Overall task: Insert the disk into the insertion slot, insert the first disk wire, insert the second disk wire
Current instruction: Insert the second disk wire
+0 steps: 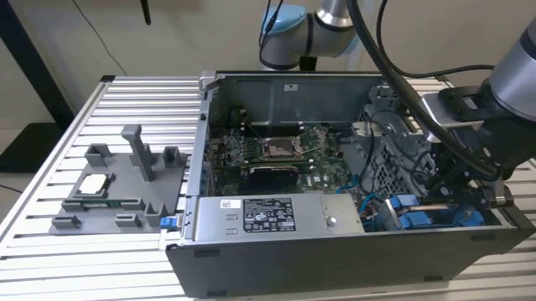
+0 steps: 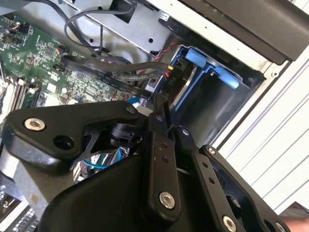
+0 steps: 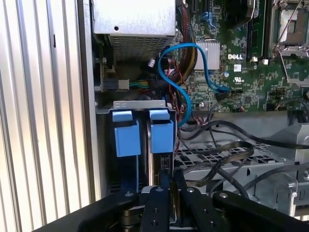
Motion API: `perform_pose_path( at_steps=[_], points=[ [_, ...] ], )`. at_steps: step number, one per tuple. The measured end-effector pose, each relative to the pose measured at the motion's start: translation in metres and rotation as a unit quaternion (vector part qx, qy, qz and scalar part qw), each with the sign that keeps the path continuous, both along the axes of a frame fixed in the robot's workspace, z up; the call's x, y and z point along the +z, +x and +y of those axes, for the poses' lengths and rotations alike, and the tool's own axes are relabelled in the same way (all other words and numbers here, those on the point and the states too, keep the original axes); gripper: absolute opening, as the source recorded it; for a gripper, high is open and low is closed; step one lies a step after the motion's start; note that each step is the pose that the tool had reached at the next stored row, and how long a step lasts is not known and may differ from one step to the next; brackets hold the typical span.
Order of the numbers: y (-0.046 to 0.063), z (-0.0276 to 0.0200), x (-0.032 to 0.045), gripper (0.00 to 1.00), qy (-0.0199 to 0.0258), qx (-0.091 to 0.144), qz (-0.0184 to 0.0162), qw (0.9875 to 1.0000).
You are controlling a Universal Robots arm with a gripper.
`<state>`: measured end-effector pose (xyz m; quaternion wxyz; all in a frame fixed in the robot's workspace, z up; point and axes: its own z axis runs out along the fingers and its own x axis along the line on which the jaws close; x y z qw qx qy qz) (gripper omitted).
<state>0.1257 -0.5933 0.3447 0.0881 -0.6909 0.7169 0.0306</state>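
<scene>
Bright blue clips [image 3: 161, 133] in the grey bay [image 3: 126, 104], green circuit board [image 1: 277, 147], black gripper [image 3: 166, 181], ribbed silver table [image 1: 109, 263].

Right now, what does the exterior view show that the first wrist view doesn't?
The exterior view adds the grey parts tray beside the computer case, and the robot arm. The first wrist view adds a looping blue cable near the motherboard. Both show the silver power-supply box and the insertion slot with its blue fittings.
</scene>
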Motion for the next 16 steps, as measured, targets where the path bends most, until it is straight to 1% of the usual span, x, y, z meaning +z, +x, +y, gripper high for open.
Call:
perform_pose_path(
  at_steps=[4, 9, 16],
  points=[
    [0.0, 0.0, -0.0013, 0.16, -0.0024, 0.0, -0.0001, 1.0],
    [0.0, 0.0002, -0.0028, 0.16, -0.0036, 0.0, -0.0012, 1.0],
    [-0.0009, 0.0008, -0.0094, 0.16, -0.0047, 0.0, -0.005, 1.0]
  ],
)
